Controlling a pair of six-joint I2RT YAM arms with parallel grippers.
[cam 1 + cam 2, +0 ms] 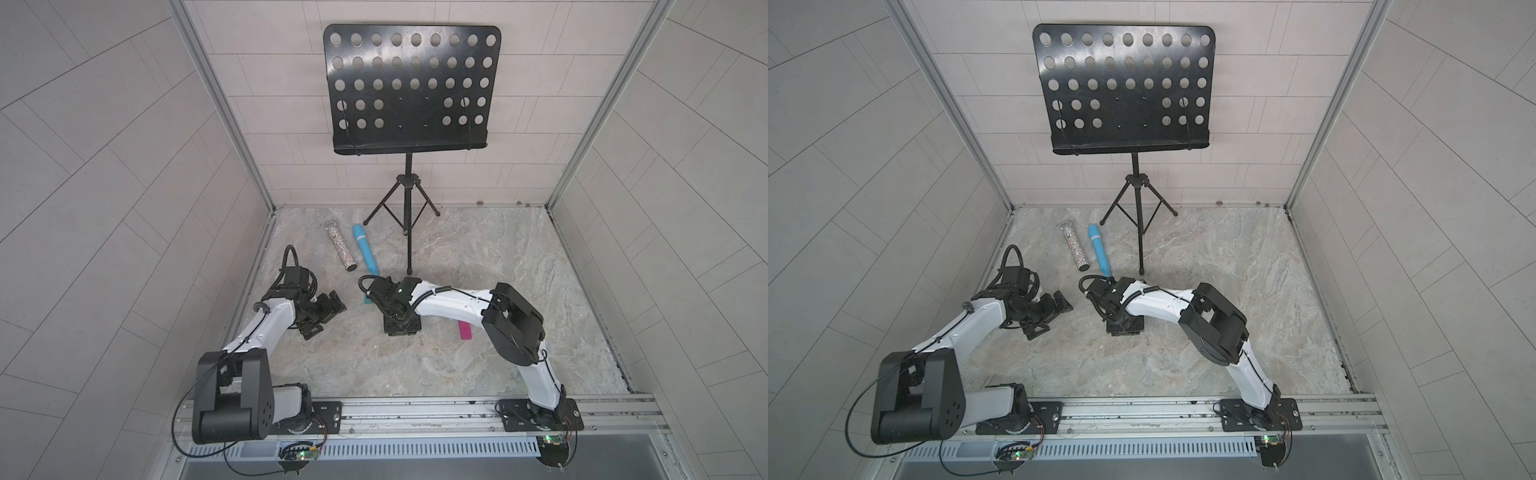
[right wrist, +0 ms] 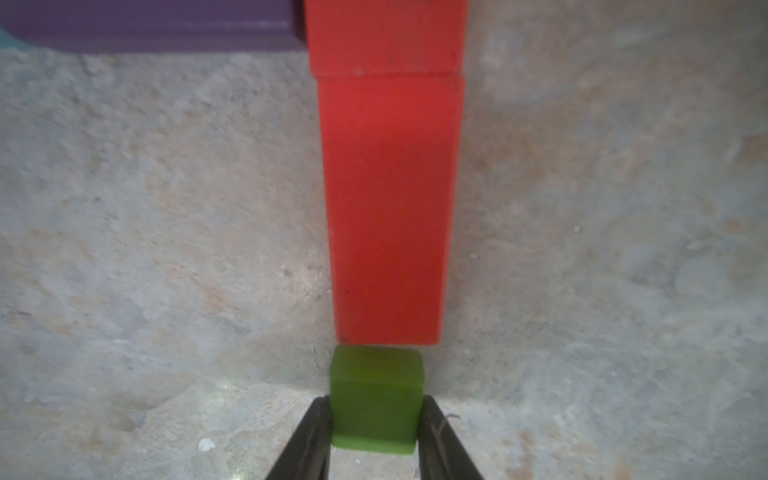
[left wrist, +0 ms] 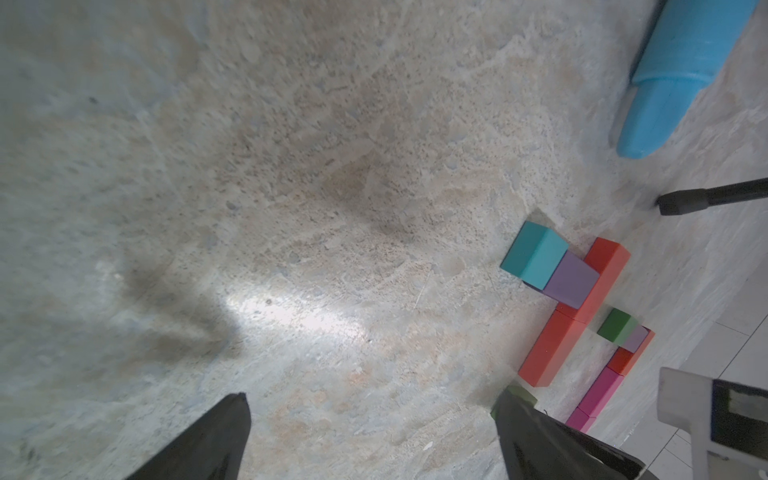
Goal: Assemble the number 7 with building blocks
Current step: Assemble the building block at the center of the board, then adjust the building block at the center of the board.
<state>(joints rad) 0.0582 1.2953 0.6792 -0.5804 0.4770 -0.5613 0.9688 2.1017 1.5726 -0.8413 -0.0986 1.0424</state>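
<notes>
In the right wrist view my right gripper (image 2: 376, 401) is shut on a small green block (image 2: 376, 399), with a finger against each side. The block stands on the table at the end of a long red block (image 2: 388, 208), which meets another red block (image 2: 384, 37) beside a purple one (image 2: 153, 25). The left wrist view shows the teal (image 3: 534, 254), purple (image 3: 571, 280) and red (image 3: 548, 349) blocks together. A second green cube (image 3: 617, 325) and magenta blocks (image 3: 602, 392) lie further off. My left gripper (image 3: 372, 395) is open over bare table, left of the blocks. In both top views my right gripper (image 1: 401, 328) points straight down.
A blue microphone (image 1: 365, 251) and a glittery silver tube (image 1: 343, 249) lie behind the arms. A black music stand (image 1: 409, 87) rises at the back, one tripod foot (image 1: 410, 270) close behind my right wrist. Walls enclose the table on three sides.
</notes>
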